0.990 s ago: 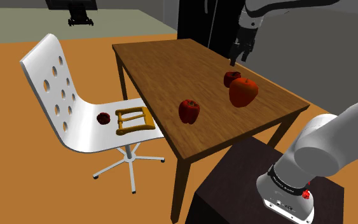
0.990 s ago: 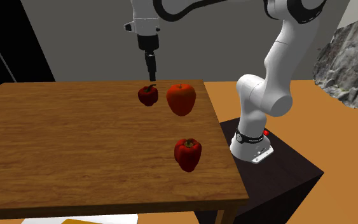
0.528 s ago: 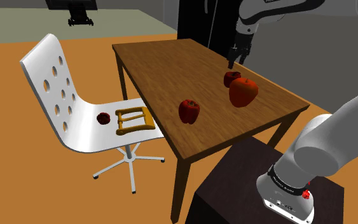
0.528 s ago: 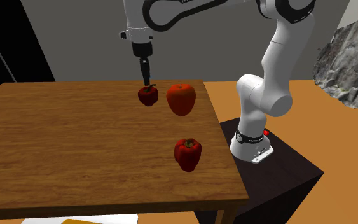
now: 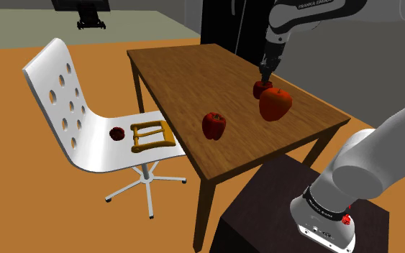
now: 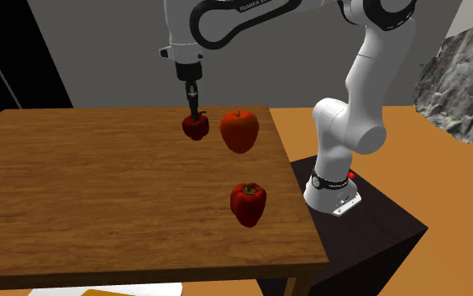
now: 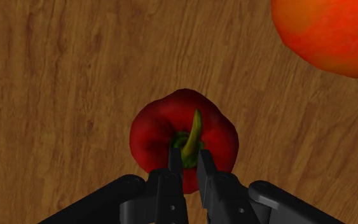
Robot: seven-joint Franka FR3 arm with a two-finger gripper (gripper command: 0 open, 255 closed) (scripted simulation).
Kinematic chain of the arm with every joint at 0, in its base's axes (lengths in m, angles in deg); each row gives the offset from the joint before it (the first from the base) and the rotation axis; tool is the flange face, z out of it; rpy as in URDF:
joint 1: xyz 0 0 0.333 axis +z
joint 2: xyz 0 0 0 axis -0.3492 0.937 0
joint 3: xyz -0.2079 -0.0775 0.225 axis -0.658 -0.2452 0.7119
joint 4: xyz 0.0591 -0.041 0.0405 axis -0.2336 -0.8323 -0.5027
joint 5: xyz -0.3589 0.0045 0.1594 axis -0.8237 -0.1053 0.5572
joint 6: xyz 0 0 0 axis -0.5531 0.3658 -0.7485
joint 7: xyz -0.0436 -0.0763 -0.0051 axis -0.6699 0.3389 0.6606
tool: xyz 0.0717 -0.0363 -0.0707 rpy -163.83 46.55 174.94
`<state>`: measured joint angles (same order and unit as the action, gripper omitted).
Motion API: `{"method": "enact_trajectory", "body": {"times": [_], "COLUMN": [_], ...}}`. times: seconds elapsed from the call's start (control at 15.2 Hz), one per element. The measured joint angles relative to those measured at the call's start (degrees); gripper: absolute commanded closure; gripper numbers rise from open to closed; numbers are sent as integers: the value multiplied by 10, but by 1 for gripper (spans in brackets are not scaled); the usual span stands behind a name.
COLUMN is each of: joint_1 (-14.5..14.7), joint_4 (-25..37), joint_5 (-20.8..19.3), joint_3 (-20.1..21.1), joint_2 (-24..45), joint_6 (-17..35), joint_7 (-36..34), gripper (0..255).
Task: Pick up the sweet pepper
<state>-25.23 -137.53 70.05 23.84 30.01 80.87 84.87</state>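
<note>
Shoulder view, nearest first: dark box stand (image 5: 265, 208) with the white arm (image 5: 380, 154) rising off it. Next the wooden desk (image 5: 186, 72) on an orange floor (image 5: 21, 208).

Closest to the desk's front edge is a spare red pepper (image 5: 214, 126), alone and well apart from the rest. Further back sits a big orange-red apple-like fruit (image 5: 275, 103). Just behind it, with a clear strip of desk between them, is the sweet pepper (image 5: 260, 90): small, dark red, resting on the desk near the right-hand long edge.

The pincer (image 5: 264, 74) points straight down right on top of the sweet pepper. In the wrist view the fingers (image 7: 174, 167) are apart by a narrow gap only. The base of the green stem (image 7: 195, 127) sits in that gap. The red body of the sweet pepper (image 7: 155, 137) spreads out to both sides beneath the tips. Can't tell if the pads touch the stem.

To the shoulder view's left of the desk is a white swivel chair (image 5: 71, 108) with holes in its back. On the seat are a small dark red round thing (image 5: 117, 134) and a yellow-brown frame (image 5: 150, 135).

Beyond the desk is a black area (image 5: 226, 25).

The second exterior view has the same row: spare red pepper (image 6: 248, 203) near, fruit (image 6: 239, 130), sweet pepper (image 6: 196, 127) under the pincer (image 6: 195, 111).
</note>
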Motion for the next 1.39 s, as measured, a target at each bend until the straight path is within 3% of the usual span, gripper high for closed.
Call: {"method": "enact_trajectory", "body": {"times": [0.53,1.39], "joint_1": [0,4], "joint_4": [9,106], "joint_5": [1,5], "joint_3": [0,7], "joint_2": [1,0], "joint_6": [-8,-106], "joint_7": [1,6], "gripper": [255,255]}}
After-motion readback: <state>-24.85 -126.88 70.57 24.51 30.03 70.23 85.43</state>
